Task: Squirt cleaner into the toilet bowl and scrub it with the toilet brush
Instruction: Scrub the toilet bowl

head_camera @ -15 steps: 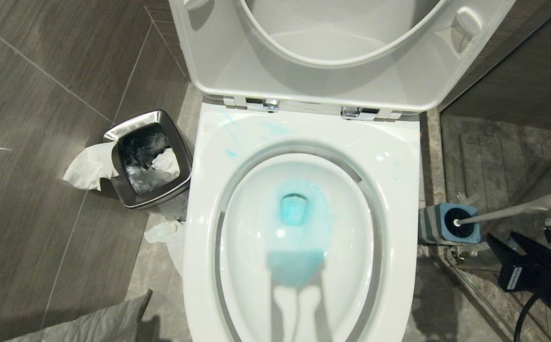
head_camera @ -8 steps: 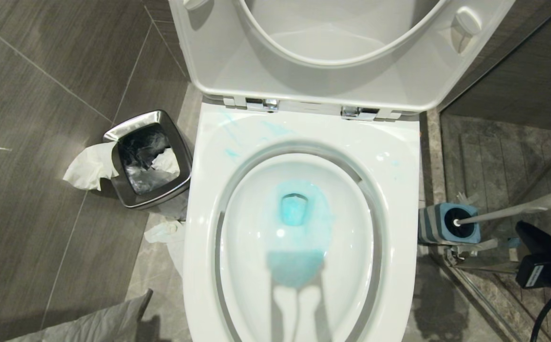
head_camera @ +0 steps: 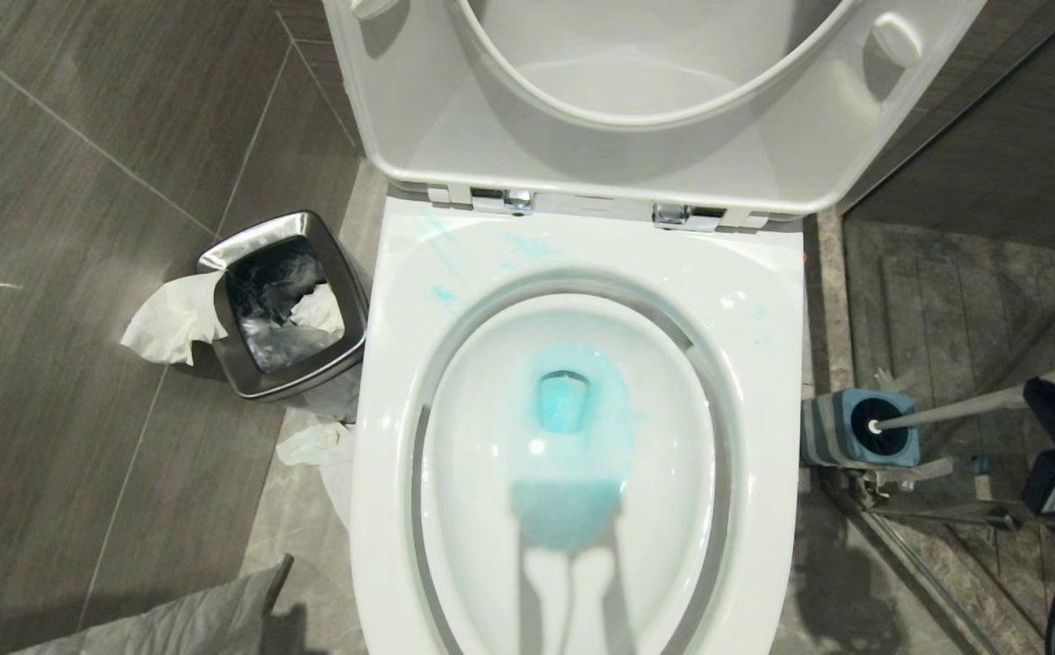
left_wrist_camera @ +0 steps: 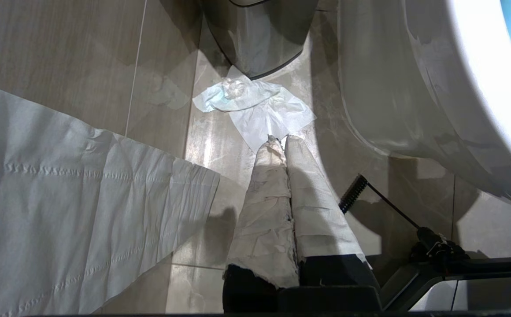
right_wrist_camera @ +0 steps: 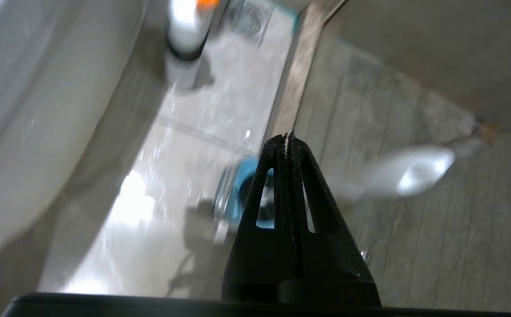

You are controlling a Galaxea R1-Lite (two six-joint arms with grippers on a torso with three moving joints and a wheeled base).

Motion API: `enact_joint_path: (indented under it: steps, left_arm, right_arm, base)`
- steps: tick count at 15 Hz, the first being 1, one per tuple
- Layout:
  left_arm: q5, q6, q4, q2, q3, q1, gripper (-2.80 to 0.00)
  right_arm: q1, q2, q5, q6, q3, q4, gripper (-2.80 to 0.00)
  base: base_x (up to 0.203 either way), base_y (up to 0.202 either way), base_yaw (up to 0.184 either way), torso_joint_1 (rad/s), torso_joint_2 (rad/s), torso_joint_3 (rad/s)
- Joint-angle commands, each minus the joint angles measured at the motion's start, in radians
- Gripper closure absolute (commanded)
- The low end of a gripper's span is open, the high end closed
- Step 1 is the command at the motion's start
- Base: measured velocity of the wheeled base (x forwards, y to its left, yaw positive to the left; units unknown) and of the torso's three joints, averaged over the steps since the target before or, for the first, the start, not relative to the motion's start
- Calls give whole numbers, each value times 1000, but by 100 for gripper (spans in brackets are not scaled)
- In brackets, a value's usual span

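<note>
The toilet bowl (head_camera: 764, 300) stands open, seat and lid raised. Turquoise cleaner (head_camera: 568, 400) pools round the drain, and thin streaks of it (head_camera: 441, 291) mark the back rim. The toilet brush (head_camera: 955, 411) leans in its blue-and-grey striped holder (head_camera: 855, 428) on the floor right of the bowl. My right gripper (head_camera: 1037, 393) is over the handle's outer end. In the right wrist view it (right_wrist_camera: 287, 134) is shut on nothing, with the blurred white handle (right_wrist_camera: 409, 174) off to one side and the holder (right_wrist_camera: 238, 185) behind the fingers. My left gripper (left_wrist_camera: 279, 138), its fingers wrapped in white, is shut and empty above the floor.
A square steel waste bin (head_camera: 286, 305) with tissue hanging out stands left of the bowl. Crumpled tissue (left_wrist_camera: 255, 108) lies on the floor by the bowl's base (left_wrist_camera: 392, 88). A white bottle with an orange top (right_wrist_camera: 187, 26) stands beside the toilet. A step edge (head_camera: 832, 300) runs along the right.
My right gripper has moved away from the near right floor, up and to the right, to the outer end of the brush handle. The brush, the bowl and the left arm have not moved.
</note>
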Motion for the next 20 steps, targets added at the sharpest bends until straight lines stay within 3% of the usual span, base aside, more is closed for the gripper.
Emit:
enact_joint_path:
  steps: [1,5,9,11,15,18,20]
  left_arm:
    - [0,0,0,2,0,0,0]
    - [0,0,0,2,0,0,0]
    - [0,0,0,2,0,0,0]
    - [0,0,0,2,0,0,0]
    - [0,0,0,2,0,-1,0]
    - [0,0,0,2,0,0,0]
    - [0,0,0,2,0,0,0]
  right_arm:
    - [-26,-112,0,40,-236,387,0]
    - [-64,-242,22,187,-622,1230,0]
    - [-74,-418,38,314,-716,1824,0]
    - [-78,-488,89,367,-769,2067,0]
    - [-100,-621,96,381,-686,2126,0]
    - [-94,-727,-21,386,-539,2089,0]
    - [-69,-784,-91,385,-390,1944,0]
  base:
    - [0,0,0,0,0,0]
    - [0,0,0,0,0,0]
    - [0,0,0,0,0,0]
    - [0,0,0,0,0,0]
    - [0,0,0,0,0,0]
    - [0,0,0,0,0,0]
    - [0,0,0,0,0,0]
